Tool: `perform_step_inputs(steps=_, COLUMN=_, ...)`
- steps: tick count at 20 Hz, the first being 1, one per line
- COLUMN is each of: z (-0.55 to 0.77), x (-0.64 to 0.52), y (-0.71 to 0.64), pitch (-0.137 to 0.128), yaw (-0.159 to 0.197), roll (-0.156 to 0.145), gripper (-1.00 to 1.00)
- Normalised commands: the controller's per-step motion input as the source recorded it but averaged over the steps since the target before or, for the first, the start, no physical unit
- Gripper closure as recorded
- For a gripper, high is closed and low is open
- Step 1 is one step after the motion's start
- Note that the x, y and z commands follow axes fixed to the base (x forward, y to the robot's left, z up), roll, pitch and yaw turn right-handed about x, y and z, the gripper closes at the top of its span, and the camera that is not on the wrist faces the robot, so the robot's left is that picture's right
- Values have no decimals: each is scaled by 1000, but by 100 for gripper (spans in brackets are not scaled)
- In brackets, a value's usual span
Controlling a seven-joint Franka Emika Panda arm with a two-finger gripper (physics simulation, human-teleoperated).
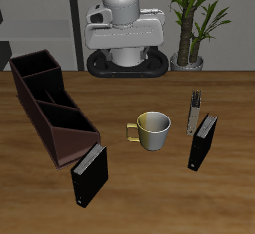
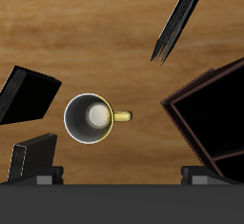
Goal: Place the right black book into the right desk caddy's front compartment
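The thin black hardcover book (image 1: 88,175) (image 2: 178,23) stands on edge on the wooden surface (image 1: 139,188), close to its front edge and just off the near end of the long dark maroon-brown box organiser (image 1: 50,109) (image 2: 212,113). Whether the book's upper corner actually touches the organiser's end wall, I cannot tell. None of the book is inside any compartment. The organiser runs back at an angle from there, its slanted sides and dividers marking off several open compartments. The one nearest the front edge is right beside the book. Towards the middle of the surface sits a pale mug with a yellow handle (image 1: 152,128) (image 2: 95,116), upright and well apart from both book and organiser. Beyond the mug, on the far side from the organiser, a second, near-identical black book (image 1: 202,143) (image 2: 24,94) also stands on edge. Just behind it is a smaller, narrow book with a pale beige spine, upright. The pincer (image 2: 122,178) hangs above the mug area with its fingers (image 2: 46,176) spread wide and nothing between them.
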Motion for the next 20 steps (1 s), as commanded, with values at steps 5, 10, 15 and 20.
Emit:
perform_step_inputs(steps=5, z=139, x=301, y=-338, pitch=-63, yaw=31, roll=-31, gripper=-100)
perform_step_inputs(steps=10, z=30, x=384, y=-367, pitch=19, yaw=-26, roll=-41, gripper=-100)
perform_step_inputs(steps=15, z=-10, x=417, y=-402, pitch=-8, yaw=-36, roll=-69, gripper=-100)
perform_step_inputs(steps=20, z=-108, x=298, y=-142, pitch=-5, yaw=-43, roll=-24, gripper=-100)
